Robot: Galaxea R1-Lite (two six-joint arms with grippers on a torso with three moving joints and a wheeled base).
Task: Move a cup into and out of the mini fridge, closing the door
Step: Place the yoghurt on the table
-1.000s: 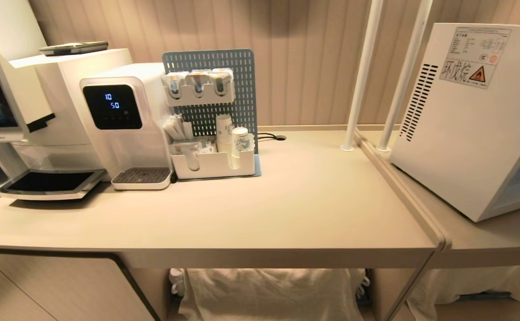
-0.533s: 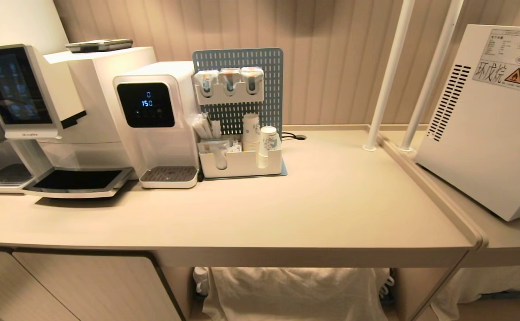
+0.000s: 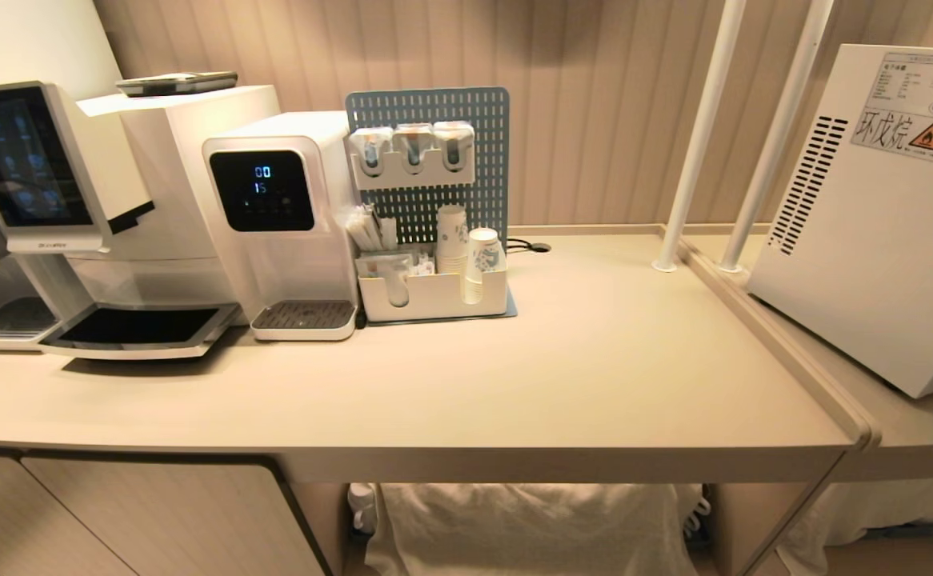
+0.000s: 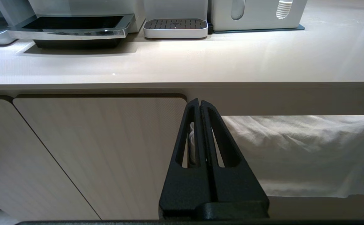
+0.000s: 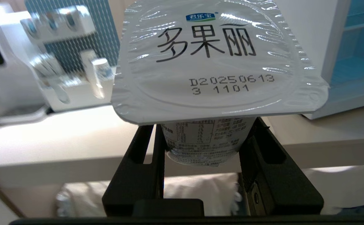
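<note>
Right hand (image 5: 202, 140) grips cup (image 5: 213, 62) (lid sealed) | left hand (image 4: 200, 106) closed, empty | mini fridge (image 3: 874, 224) interior partly seen

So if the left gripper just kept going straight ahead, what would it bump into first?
Probably the cabinet front under the counter. The left gripper, shut and empty, points at the spot where that panel meets the gap with the white cloth, so depth makes this uncertain.

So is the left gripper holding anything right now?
No, the left gripper is shut on nothing, below the counter edge.
</note>
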